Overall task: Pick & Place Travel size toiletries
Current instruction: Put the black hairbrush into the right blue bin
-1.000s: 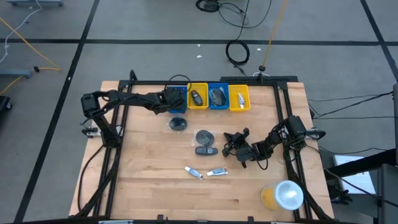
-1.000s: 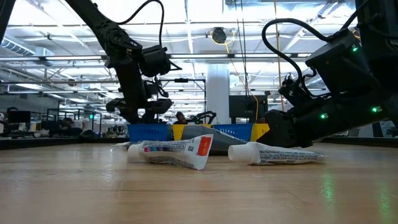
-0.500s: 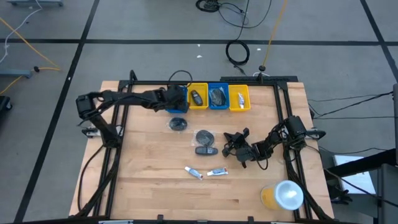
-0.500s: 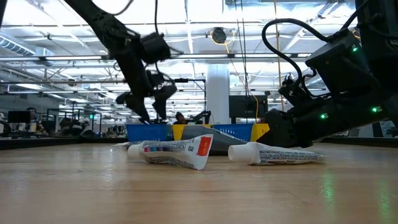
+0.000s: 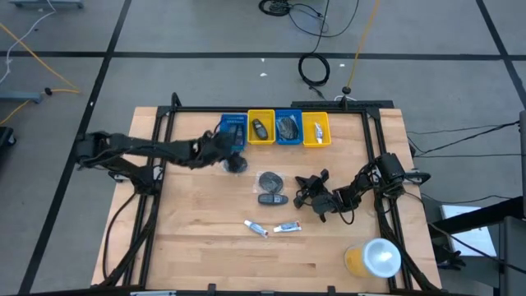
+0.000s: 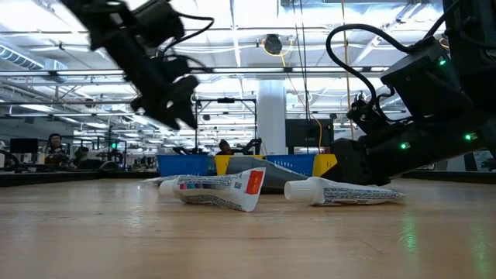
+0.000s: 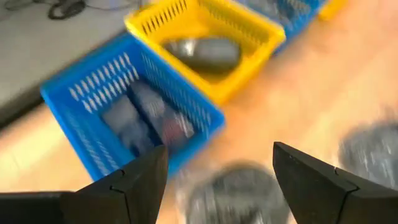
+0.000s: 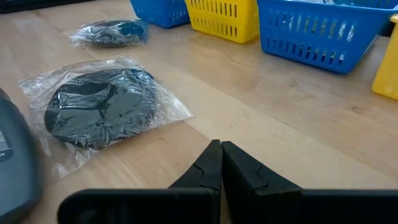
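The left gripper (image 5: pixel 220 148), fingers apart and empty, has been pulled back from the blue bin (image 5: pixel 233 129) toward the bagged disc (image 5: pixel 236 164) at six o'clock; the right gripper (image 5: pixel 310 197) is kept closed.

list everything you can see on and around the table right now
bins: four, blue, yellow, blue, yellow, in a row at the table's far edge, each with something inside
bagged discs: two, dark, clear wrap, in front of the bins
dark pouch: one, just near side of the central disc
tubes: two, white, near middle of table
cup: one, yellow with white lid, near right corner
table: one, light wood, black frame
left gripper: open, empty, over the disc by the left blue bin
right gripper: shut, empty, low at the table's right
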Controlling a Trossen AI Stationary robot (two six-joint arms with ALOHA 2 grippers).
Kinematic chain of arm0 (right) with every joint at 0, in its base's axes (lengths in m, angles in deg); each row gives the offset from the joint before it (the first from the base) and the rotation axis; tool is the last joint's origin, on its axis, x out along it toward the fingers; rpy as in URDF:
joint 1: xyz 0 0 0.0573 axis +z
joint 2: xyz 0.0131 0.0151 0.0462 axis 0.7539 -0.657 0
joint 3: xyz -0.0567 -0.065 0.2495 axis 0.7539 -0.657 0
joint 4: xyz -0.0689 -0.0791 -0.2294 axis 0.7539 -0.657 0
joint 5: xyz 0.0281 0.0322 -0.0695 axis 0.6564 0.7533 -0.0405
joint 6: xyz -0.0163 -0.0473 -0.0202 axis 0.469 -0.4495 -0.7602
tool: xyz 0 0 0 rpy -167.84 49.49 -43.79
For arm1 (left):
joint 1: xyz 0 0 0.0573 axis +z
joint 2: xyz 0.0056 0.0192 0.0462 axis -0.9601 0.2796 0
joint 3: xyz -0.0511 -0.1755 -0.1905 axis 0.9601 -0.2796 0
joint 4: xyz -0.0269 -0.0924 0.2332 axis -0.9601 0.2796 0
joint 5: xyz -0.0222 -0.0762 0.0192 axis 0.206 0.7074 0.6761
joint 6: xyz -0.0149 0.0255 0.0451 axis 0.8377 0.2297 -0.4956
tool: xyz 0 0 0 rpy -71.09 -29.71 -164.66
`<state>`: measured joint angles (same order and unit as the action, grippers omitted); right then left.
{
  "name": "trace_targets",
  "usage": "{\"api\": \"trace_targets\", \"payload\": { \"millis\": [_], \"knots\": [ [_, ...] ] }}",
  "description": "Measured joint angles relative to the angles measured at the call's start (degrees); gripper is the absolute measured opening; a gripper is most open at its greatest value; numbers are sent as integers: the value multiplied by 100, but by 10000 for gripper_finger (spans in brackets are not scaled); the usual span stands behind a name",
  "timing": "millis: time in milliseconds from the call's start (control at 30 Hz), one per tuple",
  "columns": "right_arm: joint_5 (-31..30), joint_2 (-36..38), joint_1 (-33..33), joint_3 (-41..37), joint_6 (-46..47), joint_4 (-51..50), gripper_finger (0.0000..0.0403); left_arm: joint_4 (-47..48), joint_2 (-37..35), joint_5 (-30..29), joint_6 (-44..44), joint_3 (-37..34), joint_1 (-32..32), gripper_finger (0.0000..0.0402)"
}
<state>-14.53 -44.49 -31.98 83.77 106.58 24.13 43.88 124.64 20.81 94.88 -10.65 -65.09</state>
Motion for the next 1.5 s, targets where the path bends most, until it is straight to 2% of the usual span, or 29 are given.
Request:
{"api": "trace_targets", "payload": {
  "millis": [133, 333, 467, 633, 867, 967, 1067, 1167, 1267, 1500],
  "knots": [
    [155, 0, 0, 2, 0, -3, 0, -1298, -215, -6, 196, -988, -456, 285],
    [187, 0, 0, 2, -4, -6, 0, -4626, -127, -3, -225, -2442, -1141, 285],
    [350, 0, -2, 2, -30, 17, 0, -5960, 3, 2, -477, -3080, -1385, 285],
    [746, 0, -57, 3, -436, 581, 0, -5978, 43, -8, -314, -3359, -1446, 285],
    [1656, 0, -370, 211, -841, 979, 3, -5409, 40, -71, 446, -3364, -1450, 285],
    [2148, 16, -466, 349, -1128, 967, 16, -5414, 42, -238, 578, -3364, -1522, 285],
    [2376, 286, -502, 388, -1487, 815, 40, -5476, 40, -494, 647, -3364, -1740, 285],
    [2379, 890, -501, 391, -1859, 147, 73, -5523, 69, -949, 768, -3364, -2066, 285],
    [2382, 1699, -501, 396, -2042, -925, 112, -5726, 222, -1427, 863, -3364, -2450, 285],
    [2609, 3578, -540, 393, -1906, -3763, 197, -6478, 1219, -2188, 848, -3113, -3057, 285]
  ]
}}
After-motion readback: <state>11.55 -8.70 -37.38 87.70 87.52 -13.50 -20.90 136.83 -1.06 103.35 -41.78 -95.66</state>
